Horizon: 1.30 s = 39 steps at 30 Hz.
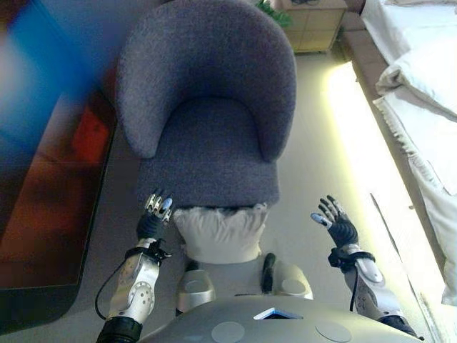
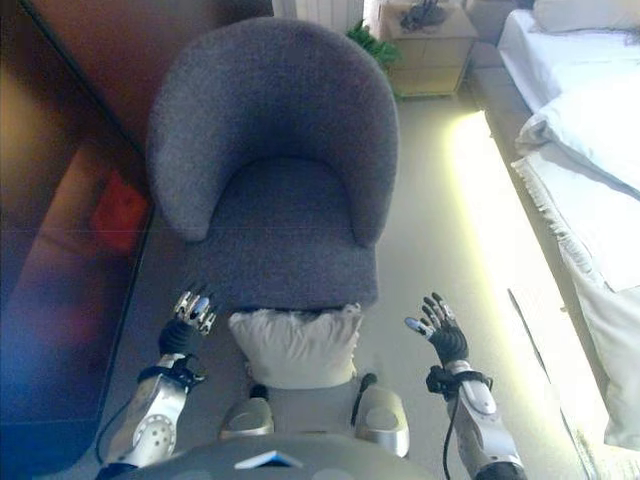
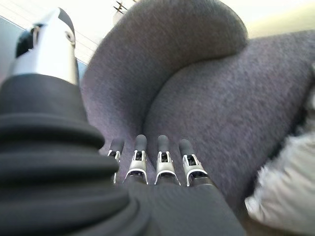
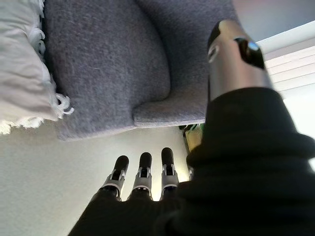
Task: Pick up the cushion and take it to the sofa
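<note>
A white fringed cushion (image 1: 218,232) lies on the floor against the front of a grey tub armchair (image 1: 207,107), just before me. It also shows in the left wrist view (image 3: 290,191) and the right wrist view (image 4: 22,73). My left hand (image 1: 153,218) is open, low beside the cushion's left edge, apart from it. My right hand (image 1: 335,223) is open, palm turned inward, well to the right of the cushion. Both hands hold nothing.
A dark low table or cabinet (image 1: 43,207) runs along the left. A bed with white bedding (image 1: 421,93) stands on the right, with a lit strip along its base. A wooden nightstand (image 1: 314,25) and a green plant (image 1: 275,14) stand behind the armchair.
</note>
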{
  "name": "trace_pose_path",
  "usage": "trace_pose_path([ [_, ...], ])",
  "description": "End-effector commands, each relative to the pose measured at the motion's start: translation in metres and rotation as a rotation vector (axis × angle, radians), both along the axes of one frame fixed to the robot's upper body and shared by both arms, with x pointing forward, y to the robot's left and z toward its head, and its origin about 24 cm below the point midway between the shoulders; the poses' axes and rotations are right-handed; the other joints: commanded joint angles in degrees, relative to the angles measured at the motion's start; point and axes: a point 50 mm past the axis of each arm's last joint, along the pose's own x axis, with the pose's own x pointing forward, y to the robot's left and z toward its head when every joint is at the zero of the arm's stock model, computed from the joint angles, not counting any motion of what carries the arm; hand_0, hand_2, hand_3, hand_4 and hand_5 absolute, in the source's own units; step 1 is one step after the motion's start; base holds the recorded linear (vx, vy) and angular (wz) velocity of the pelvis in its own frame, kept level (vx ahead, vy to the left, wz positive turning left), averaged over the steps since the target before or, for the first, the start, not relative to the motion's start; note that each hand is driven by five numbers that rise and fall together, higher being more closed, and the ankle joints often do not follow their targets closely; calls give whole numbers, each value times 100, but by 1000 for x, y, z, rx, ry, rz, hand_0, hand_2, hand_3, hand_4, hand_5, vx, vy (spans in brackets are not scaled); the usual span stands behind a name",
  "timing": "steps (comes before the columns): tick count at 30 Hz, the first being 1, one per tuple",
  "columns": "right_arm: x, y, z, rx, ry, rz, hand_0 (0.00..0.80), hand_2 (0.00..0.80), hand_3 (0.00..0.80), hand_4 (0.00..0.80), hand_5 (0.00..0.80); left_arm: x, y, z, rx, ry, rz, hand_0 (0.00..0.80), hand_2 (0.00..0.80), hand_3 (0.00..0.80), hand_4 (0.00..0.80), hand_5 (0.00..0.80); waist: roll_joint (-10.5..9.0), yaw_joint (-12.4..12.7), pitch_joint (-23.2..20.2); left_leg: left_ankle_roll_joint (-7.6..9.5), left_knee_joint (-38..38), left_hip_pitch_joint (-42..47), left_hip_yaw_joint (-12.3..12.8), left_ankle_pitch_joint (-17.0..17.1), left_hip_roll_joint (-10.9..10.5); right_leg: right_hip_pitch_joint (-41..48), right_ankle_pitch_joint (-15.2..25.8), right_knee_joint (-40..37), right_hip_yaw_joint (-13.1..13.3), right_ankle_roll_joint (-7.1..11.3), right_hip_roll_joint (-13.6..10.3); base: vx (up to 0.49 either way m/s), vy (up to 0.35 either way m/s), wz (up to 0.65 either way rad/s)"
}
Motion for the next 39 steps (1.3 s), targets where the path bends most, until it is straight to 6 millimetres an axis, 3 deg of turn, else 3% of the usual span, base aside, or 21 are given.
trace_pose_path([
  [1,11,4,19,-11,-129,3,0,0,0,0,0,15,14,26,76,-133,-28,0,0,0,0,0,-169,-31,85,314,339,-245,0,11,-138,526,327,-305,109,373,-549,85,125,-19],
  [5,14,8,13,-19,-107,0,0,0,0,0,0,21,18,31,115,-144,-36,0,0,0,0,0,-248,78,152,419,604,-431,120,-215,-222,496,508,-404,-30,454,-756,20,73,-13],
  [9,27,13,12,-28,-105,-5,0,0,0,0,0,30,24,35,168,-142,-18,0,0,0,0,0,-320,251,350,448,977,-659,273,-390,-133,297,668,-279,-356,502,-946,-46,-42,-17],
  [15,73,18,32,-101,-192,7,0,0,0,0,0,66,23,46,256,-202,-13,0,0,0,0,0,-308,270,877,314,2181,-1948,13,-582,185,-506,563,240,-107,408,-891,-200,-109,-12],
  [21,105,7,51,-201,-241,33,0,0,0,0,0,92,7,54,305,-270,-56,0,0,0,0,0,-167,256,1320,266,3114,-2935,-14,-798,379,-1637,63,1673,57,294,-987,-115,11,-8],
  [22,112,3,57,-224,-254,29,0,0,0,0,0,99,3,57,307,-283,-63,0,0,0,0,0,-115,270,1405,227,3384,-3095,-66,-1001,417,-1835,-137,2006,120,317,-1005,-102,18,34],
  [28,160,-2,109,-260,-377,50,0,0,0,0,0,135,-12,80,333,-363,-82,0,0,0,0,0,104,181,1666,244,4263,-4143,-209,-1264,383,-3146,-528,3262,452,196,-1070,-118,27,10],
  [35,188,-7,145,-244,-425,130,0,0,0,0,0,158,-18,104,310,-434,-42,0,0,0,0,0,349,85,1818,356,5589,-5374,-281,-1704,293,-4564,-979,4606,870,83,-1049,-62,28,3],
  [39,201,-10,162,-259,-424,168,0,0,0,0,0,163,-9,106,288,-416,32,0,0,0,0,0,435,96,1845,373,6299,-6041,-353,-1908,262,-5246,-1218,5226,1006,54,-998,-3,3,2],
])
